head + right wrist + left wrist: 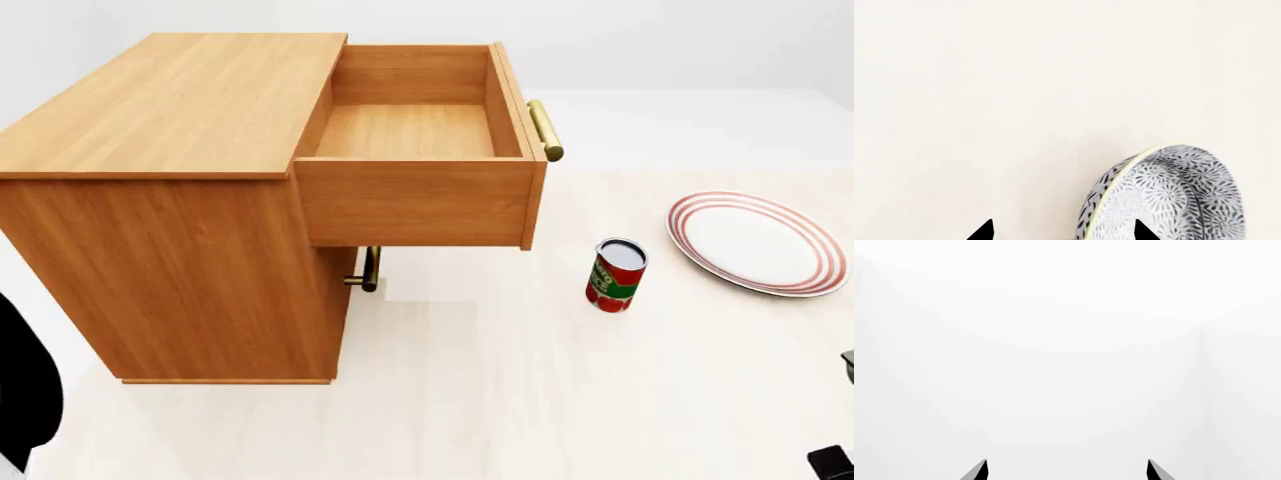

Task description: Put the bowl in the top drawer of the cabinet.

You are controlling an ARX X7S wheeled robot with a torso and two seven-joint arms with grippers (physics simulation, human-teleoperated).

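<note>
Drawer state first: the orange-brown wooden top drawer (414,130) with its brass bar handle (545,130) is pulled well out of the boxy orange-brown wooden cabinet (174,230), inside bare wood. Lower drawer's brass handle (368,270) is just visible under the open drawer's front, lower drawer looks pushed in.

Deep round bowl with grey-and-white speckled outside (1167,200) shows only in the right wrist view; not in the head view. It sits upright on the cream floor (1021,100), seen at a slant, pale yellowish rim edge facing the camera side, patterned outer wall showing on the left, beside the open inside. Right gripper (1064,231): two black fingertips (984,231) set wide apart, one tip overlapping the bowl's inside in the picture; cannot tell if it touches. Nothing clamped between them.

Left gripper (1067,470): two dark fingertips (981,471) spread wide, nothing between them, facing blank white wall.

Head view, on the floor to the right of the cabinet: red-and-green labelled tin can (615,275) upright, near the open drawer's front corner; flat white plate with red rings (757,243) further right, apart from the can. Black arm parts at the picture's left and lower-right edges.
</note>
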